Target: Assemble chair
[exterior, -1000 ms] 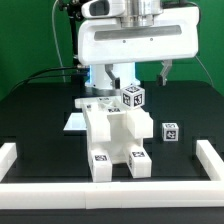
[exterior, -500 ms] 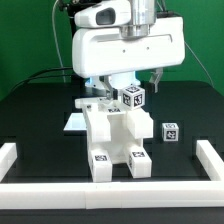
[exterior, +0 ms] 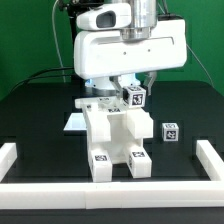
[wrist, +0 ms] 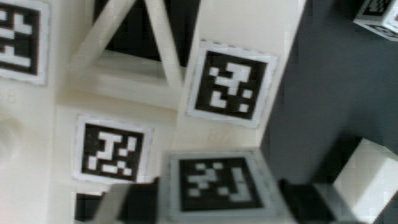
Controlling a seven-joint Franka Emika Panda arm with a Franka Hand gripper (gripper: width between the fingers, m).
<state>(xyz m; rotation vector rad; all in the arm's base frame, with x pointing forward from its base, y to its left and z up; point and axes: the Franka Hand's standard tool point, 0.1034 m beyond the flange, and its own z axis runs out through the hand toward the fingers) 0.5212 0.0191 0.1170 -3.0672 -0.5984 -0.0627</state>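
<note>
The chair (exterior: pixel 112 135) is a chunky white, partly joined structure with tags on its front feet, standing mid-table. A small tagged cube (exterior: pixel 134 97) sits at its upper back. My gripper (exterior: pixel 137 86) hangs right over that cube. In the wrist view the cube's tagged face (wrist: pixel 214 185) fills the space between my dark fingers (wrist: pixel 143 197), and both are closing around its sides, but the gripper (wrist: pixel 221 198) is not yet shut on it. More tagged faces of the chair (wrist: pixel 231 85) lie just beyond. The arm's white hand is above the chair's rear.
A second loose tagged cube (exterior: pixel 170 131) rests on the black table to the exterior view's right of the chair. A flat white piece (exterior: pixel 73 121) lies at the chair's left. White border rails (exterior: pixel 210 156) fence the table's front and sides.
The hand has come down slightly and shifted toward the exterior view's left over the cube. Its jaws are closing from wide open around the cube's sides.
</note>
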